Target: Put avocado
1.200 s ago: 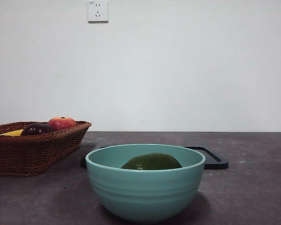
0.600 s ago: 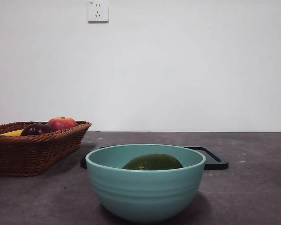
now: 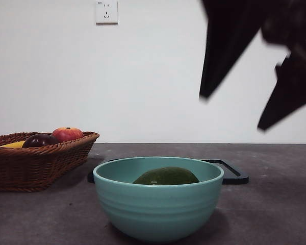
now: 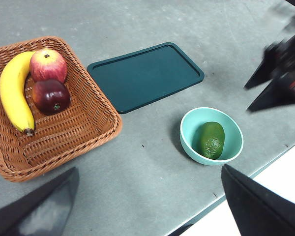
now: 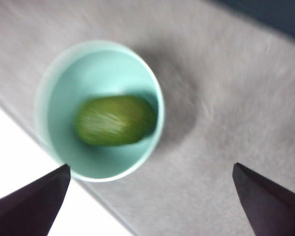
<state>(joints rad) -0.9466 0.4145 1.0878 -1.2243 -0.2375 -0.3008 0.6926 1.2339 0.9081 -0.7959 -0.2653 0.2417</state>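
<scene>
Avocado (image 4: 212, 139) lying on its side inside the teal bowl (image 4: 188, 138), near the table (image 4: 152, 167) edge. Right gripper (image 3: 257, 109) high above and to one side of the bowl, jaws spread wide, holding nothing. Left gripper (image 4: 147, 206) well apart from everything, also wide and empty, looking down over the whole scene.

Risks, as a judgement: bowl close to the table edge, so a descent striking the rim could shove or tip it off. Smooth rounded fruit sitting against the curved wall, so a pinch off its middle could roll it or squirt it out of the jaws. Deep bowl, little room for spread jaws beside the fruit; one jaw catching the rim likely if badly centred.

Front view: only the fruit's top above the rim, with the wicker basket (image 3: 41, 163) and black tray (image 3: 234, 173) behind. Left wrist view: full layout, including the banana (image 4: 12, 93), red apple (image 4: 48, 65) and darker apple (image 4: 51, 95) in the basket. Right wrist view: blurred, bowl and fruit straight below.
</scene>
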